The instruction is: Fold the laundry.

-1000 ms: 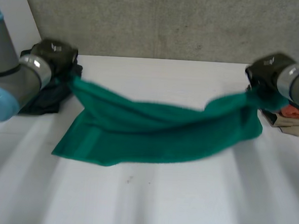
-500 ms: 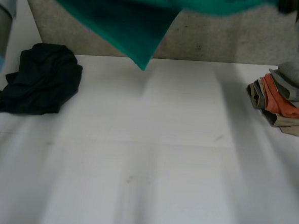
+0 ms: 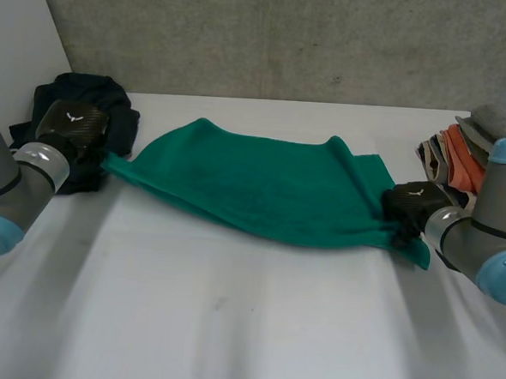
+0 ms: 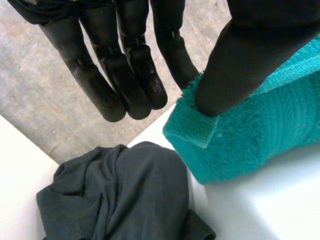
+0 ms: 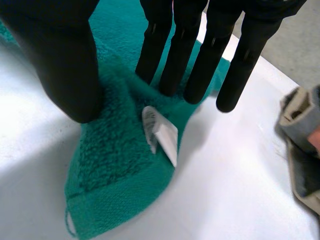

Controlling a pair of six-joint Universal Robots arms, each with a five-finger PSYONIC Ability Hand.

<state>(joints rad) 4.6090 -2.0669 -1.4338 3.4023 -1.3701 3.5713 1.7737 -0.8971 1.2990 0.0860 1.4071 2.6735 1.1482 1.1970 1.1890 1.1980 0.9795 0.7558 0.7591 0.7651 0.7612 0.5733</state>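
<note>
Left hand (image 3: 72, 127) is pinching the left corner of the green towel (image 3: 262, 186) between its thumb and its straight fingers. Right hand (image 3: 411, 203) is open at the right near corner, close to the white label (image 5: 162, 132), with the thumb on one side and the fingers on the other. Right hand is sitting low at the white table (image 3: 227, 325), left hand is higher.

The towel is lying spread out between them. Its long side is running left to right, so each hand is at one end. The far edge is looking bumpy, not flat.

I think the fold is coming next, maybe one end going over to the other.

A dark clothes pile (image 3: 87, 89) is sitting just beyond the left hand. A stack of folded clothes (image 3: 457, 155) is waiting beyond the right hand.
</note>
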